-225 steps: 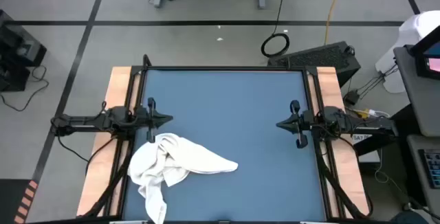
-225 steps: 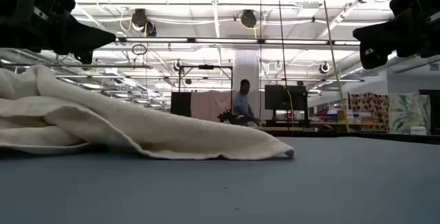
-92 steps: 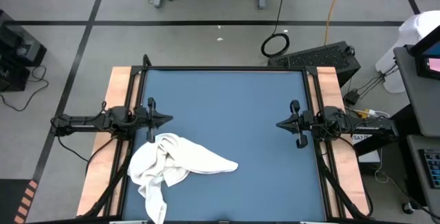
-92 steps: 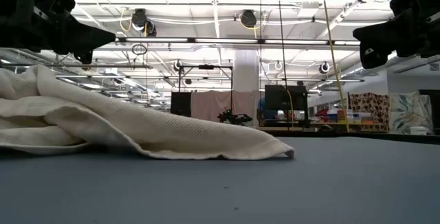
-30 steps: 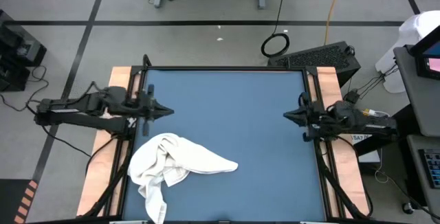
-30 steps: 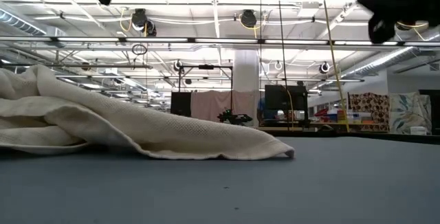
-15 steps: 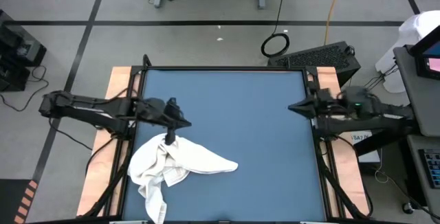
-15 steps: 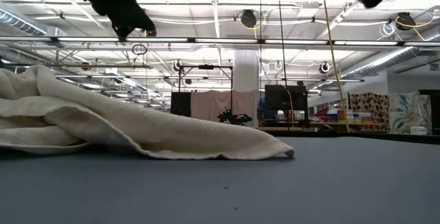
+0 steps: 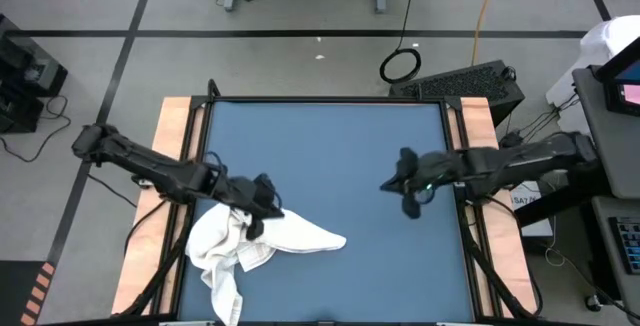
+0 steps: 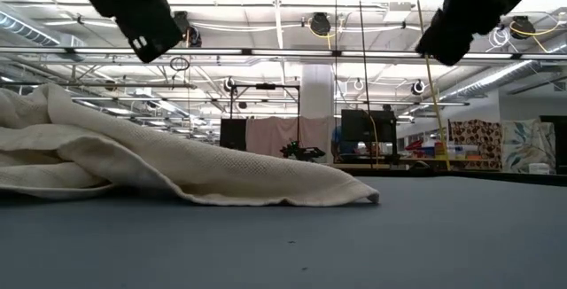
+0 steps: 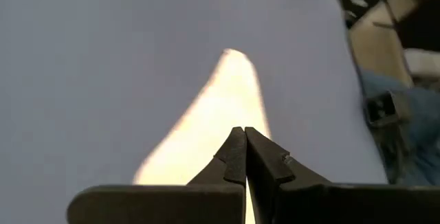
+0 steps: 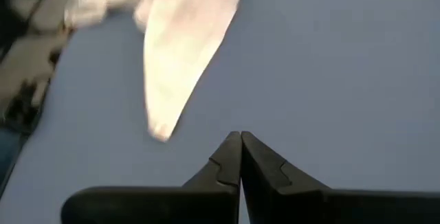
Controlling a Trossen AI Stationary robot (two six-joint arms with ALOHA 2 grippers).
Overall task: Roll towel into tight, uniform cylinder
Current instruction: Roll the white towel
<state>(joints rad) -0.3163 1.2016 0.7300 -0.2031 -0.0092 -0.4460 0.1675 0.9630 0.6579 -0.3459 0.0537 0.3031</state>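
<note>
White cloth towel (image 9: pixel 255 246), crumpled in a loose heap, lying in the lower left of the high view on the blue mat (image 9: pixel 340 146), one pointed corner trailing toward mid-frame, a strip running down to the bottom edge. Unrolled, bunched at the left, flattening to the right. Seen in the low view as a cream, woven mound (image 10: pixel 133 169) filling the left half of the frame and tapering to a tip right of centre. No printed mark or lettering legible on the cloth in any view.

Left gripper (image 9: pixel 272 209) reaching in from the left edge of the high view, poised over the upper edge of the heap, fingers pressed together; contact with the cloth impossible to tell. Left wrist view: two dark fingers (image 11: pixel 234 157) shut tip to tip, pale cloth (image 11: pixel 213 124) blurred just beyond them, mat all around.

Right gripper (image 9: pixel 388 185) extended from the right edge to right of centre in the high view, over bare mat, well apart from the towel, fingers likewise closed and holding nothing. Right wrist view: closed fingers (image 12: pixel 230 157) at the bottom, pointed towel corner (image 12: pixel 182 59) across open mat in the upper left.

Both grippers showing in the low view as dark shapes at the upper left (image 10: pixel 146 23) and upper right (image 10: pixel 456 19), raised clear of the table. No readable writing anywhere.
</note>
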